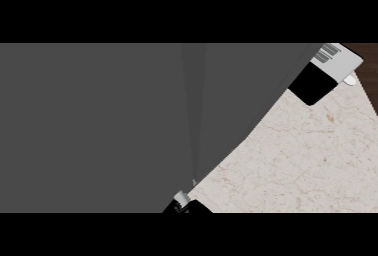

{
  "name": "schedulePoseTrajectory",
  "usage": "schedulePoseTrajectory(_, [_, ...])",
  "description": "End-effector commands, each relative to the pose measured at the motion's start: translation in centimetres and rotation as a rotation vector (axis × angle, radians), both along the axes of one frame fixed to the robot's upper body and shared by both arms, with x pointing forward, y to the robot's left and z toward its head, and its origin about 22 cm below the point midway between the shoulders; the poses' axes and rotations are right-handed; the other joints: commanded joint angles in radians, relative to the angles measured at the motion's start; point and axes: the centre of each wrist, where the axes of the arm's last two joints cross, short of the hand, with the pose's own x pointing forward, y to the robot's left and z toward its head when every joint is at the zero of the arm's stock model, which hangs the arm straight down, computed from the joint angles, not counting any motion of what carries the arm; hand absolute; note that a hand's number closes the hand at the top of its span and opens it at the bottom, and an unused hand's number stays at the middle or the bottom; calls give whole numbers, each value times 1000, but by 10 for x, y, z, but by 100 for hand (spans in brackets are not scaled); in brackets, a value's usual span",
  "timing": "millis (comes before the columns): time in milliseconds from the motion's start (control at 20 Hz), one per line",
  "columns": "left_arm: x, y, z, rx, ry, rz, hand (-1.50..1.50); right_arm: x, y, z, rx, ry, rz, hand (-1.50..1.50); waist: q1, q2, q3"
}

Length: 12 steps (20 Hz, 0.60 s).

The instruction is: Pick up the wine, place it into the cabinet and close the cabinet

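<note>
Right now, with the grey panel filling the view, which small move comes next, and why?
Probably press the hand at the lower edge against the grey panel, likely the cabinet door, to swing it shut. No wine clearly shows on the counter; the black-and-grey thing at upper right is too cut off to name.

You see a large cabinet surface in matt, smooth dark grey. The counter looks like polished pale marble with brown veins. At top right, a black-and-grey thing seems to be matt plastic, perhaps metal.
</note>
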Motion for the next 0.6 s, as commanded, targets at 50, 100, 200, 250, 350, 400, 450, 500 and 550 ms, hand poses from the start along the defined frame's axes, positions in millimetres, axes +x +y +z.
schedulePoseTrajectory(50, [2, -8, 4, -6, -1, 2, -150, 42, 52, 31, 25, -11, -5, 150, 9, 0, 2])
schedulePoseTrajectory(100, [-1, 5, -8, 0, 9, 8, -150, 54, 56, 36, 35, -27, -40, 150, 10, 0, 1])
schedulePoseTrajectory(200, [4, -10, -10, -38, 12, 4, -150, 70, 65, 59, 8, -28, -41, 150, -3, 0, 1])
schedulePoseTrajectory(250, [13, -8, 0, -20, -3, 26, -150, 76, 75, 54, 21, -38, -44, 150, -4, 1, 2])
schedulePoseTrajectory(350, [15, -7, -7, 3, 6, 21, -150, 90, 85, 55, -17, -68, -64, 150, -14, 0, 2])
schedulePoseTrajectory(400, [7, 3, 3, -9, 10, 26, -150, 103, 89, 65, -63, -103, -109, 150, -1, -2, 2])
schedulePoseTrajectory(450, [7, -3, -10, 0, 2, 38, -150, 110, 83, 75, -54, -158, -117, 150, -15, -1, 2])
schedulePoseTrajectory(500, [5, -12, -12, -19, 13, 34, -150, 119, 89, 65, -62, -166, -153, 150, -16, -1, 2])
schedulePoseTrajectory(550, [12, -5, 3, -24, 4, 25, -150, 133, 89, 59, -92, -168, -156, 150, -17, 0, 3])
